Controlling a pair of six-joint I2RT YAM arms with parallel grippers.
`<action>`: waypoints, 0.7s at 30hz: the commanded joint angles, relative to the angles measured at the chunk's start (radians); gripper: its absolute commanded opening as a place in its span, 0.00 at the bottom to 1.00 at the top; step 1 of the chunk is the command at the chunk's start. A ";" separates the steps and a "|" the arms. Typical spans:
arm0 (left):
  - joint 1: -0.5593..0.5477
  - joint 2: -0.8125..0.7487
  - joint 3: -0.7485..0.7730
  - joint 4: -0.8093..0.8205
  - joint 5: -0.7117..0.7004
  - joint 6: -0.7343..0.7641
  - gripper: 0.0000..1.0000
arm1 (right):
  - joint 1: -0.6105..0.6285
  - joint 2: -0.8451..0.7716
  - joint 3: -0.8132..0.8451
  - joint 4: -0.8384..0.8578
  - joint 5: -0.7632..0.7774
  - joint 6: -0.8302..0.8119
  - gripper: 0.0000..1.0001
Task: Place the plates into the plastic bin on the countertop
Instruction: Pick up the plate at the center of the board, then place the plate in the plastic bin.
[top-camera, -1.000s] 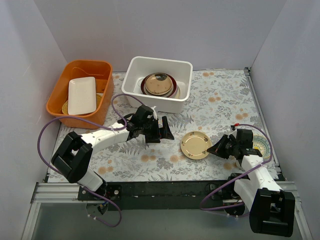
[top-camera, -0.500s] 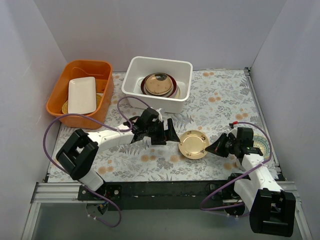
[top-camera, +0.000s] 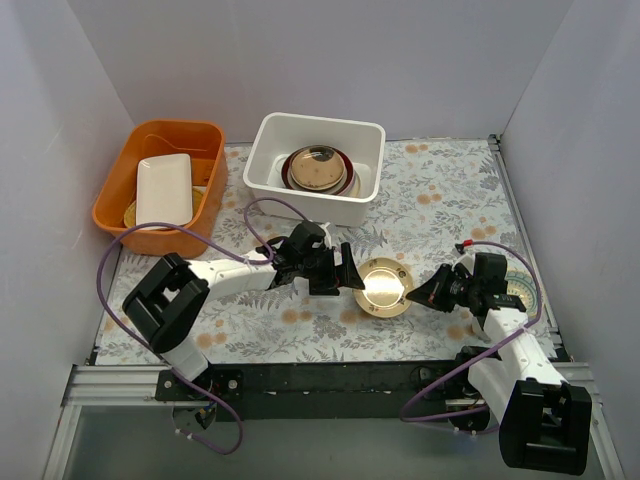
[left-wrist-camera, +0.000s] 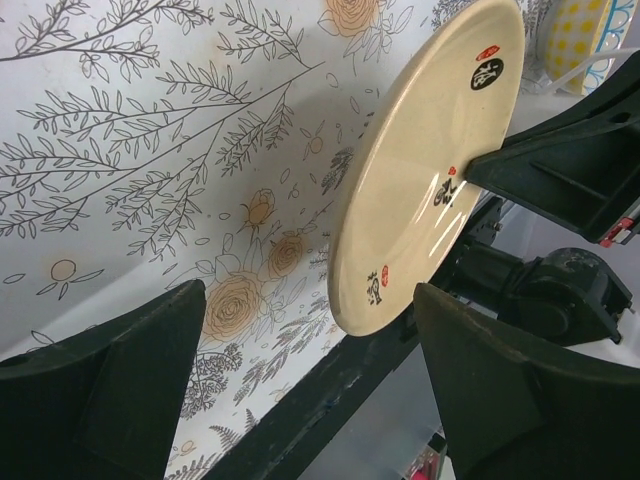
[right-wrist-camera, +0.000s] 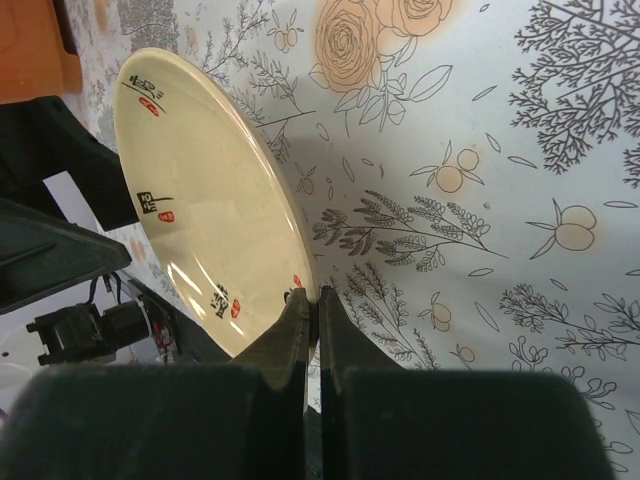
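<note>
A tan plate (top-camera: 383, 288) with small black and red marks hangs tilted above the countertop (top-camera: 430, 200). My right gripper (top-camera: 420, 297) is shut on its right rim; in the right wrist view the right gripper (right-wrist-camera: 310, 295) pinches the tan plate (right-wrist-camera: 200, 190) at its edge. My left gripper (top-camera: 350, 278) stands open just left of the plate. In the left wrist view the left gripper (left-wrist-camera: 308, 300) has the tan plate (left-wrist-camera: 430, 170) ahead of its wide fingers, untouched. The plastic bin (top-camera: 310, 208) at the back holds stacked plates (top-camera: 318, 168).
An orange tub (top-camera: 130, 215) at the back left holds a rectangular white dish (top-camera: 164, 188). A cream-and-blue plate (top-camera: 520, 290) lies on the countertop under the right arm. White walls enclose the counter. The black front rail (top-camera: 330, 378) runs along the near edge.
The left arm has reached right until its open jaws are beside the tan plate. The right gripper has carried the plate a little left and tipped it up.
</note>
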 joint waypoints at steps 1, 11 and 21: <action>-0.014 0.008 0.004 0.037 0.019 -0.009 0.83 | 0.009 -0.014 0.043 0.060 -0.075 0.013 0.01; -0.022 0.019 0.004 0.060 0.022 -0.026 0.81 | 0.018 -0.009 0.047 0.068 -0.091 0.007 0.01; -0.028 0.036 0.004 0.096 0.035 -0.037 0.63 | 0.027 0.002 0.046 0.083 -0.121 0.003 0.01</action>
